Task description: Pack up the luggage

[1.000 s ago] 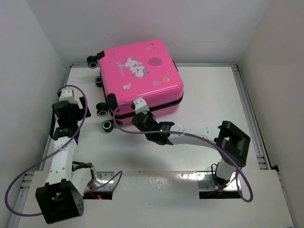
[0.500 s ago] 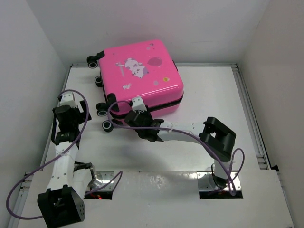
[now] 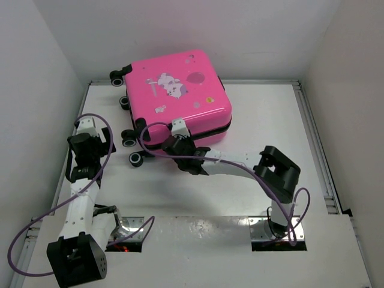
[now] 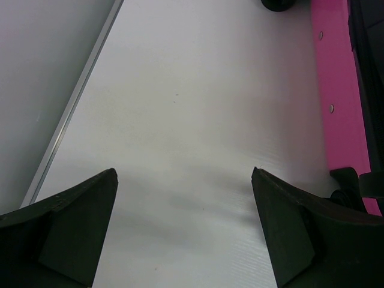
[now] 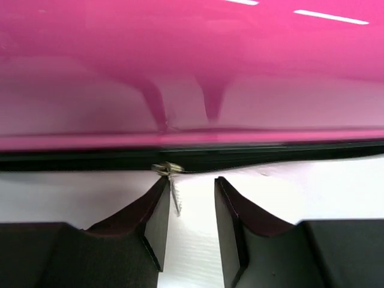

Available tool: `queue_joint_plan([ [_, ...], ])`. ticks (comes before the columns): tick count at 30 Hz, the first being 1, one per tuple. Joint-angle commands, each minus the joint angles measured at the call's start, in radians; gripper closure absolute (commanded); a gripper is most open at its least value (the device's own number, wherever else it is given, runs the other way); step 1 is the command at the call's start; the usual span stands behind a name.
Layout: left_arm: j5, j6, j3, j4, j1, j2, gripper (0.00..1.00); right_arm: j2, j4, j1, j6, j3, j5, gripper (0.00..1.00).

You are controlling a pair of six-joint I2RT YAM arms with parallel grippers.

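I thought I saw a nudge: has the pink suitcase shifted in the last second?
No. The luggage sits where it did, its corners unchanged against the table's back rail.

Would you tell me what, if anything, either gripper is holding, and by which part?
Nothing is held. The right gripper is open, the zipper pull of the luggage hanging loose between its fingers. The left gripper is open above the table.
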Motion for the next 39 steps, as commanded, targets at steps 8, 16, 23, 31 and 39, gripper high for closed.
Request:
queue_joint_plan([
  [8, 0.01, -0.005, -0.008, 0.032, -0.006, 0.005, 0.01, -0.313, -0.053, -0.1, -0.012, -0.183, 0.093, 0.7],
  [16, 0.037, 0.013, -0.008, 0.023, -0.006, 0.023, 0.01, -0.437, 0.183, -0.112, -0.273, -0.406, -0.385, 0.51],
  [23, 0.085, 0.024, -0.008, 0.012, -0.006, 0.023, 0.01, -0.459, 0.56, -0.146, -0.68, -0.591, -0.776, 0.46],
  [31, 0.105, 0.024, -0.008, 0.012, -0.006, 0.032, 0.01, -0.384, 0.786, -0.209, -0.685, -0.582, -0.867, 0.55],
  [39, 0.114, 0.033, -0.008, 0.012, -0.006, 0.041, 0.01, -0.322, 0.806, -0.225, -0.71, -0.521, -1.086, 0.44],
])
